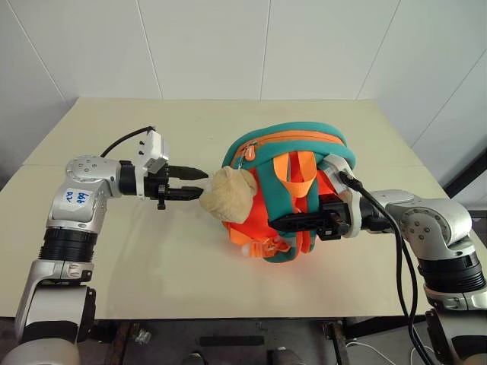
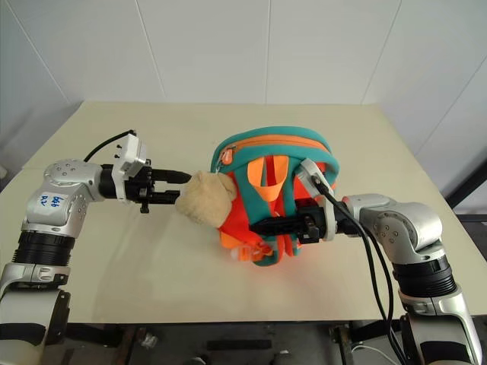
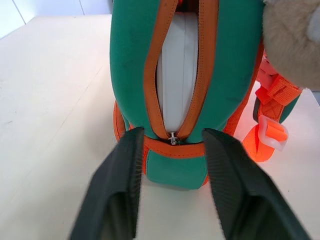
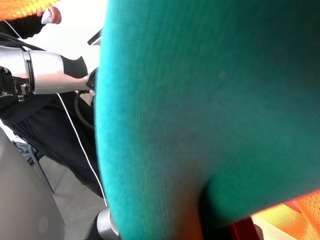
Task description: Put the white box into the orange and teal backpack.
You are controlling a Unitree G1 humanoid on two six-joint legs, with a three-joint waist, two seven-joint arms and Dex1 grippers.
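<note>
- the orange and teal backpack [image 1: 293, 194] is standing upright on the counter [image 1: 152, 258], about mid-counter, zipper side facing the left arm
- the white box [image 3: 176, 75] is sitting inside the backpack already; in the left wrist view its white face is showing through the open zipper slot, which is gaping between the orange zipper edges
- so the insertion looks basically done; what is left, judging from here, is maybe seating the box deeper or closing the zipper, plus letting go
- the left end effector [image 1: 190, 183] is hovering just beside the beige plush toy [image 1: 228, 195] hanging on the backpack's side, fingers partly apart, gripping nothing
- in the left wrist view its two black fingers [image 3: 117, 190] are framing the lower end of the zipper, clear of the fabric
- the right end effector [image 1: 285, 222] is pressing in at the strap side of the backpack, closed; it is probably pinching a teal strap [image 4: 200, 115] to steady the bag, but the contact point is hidden, hard to confirm
- backpack is not tipping
</note>
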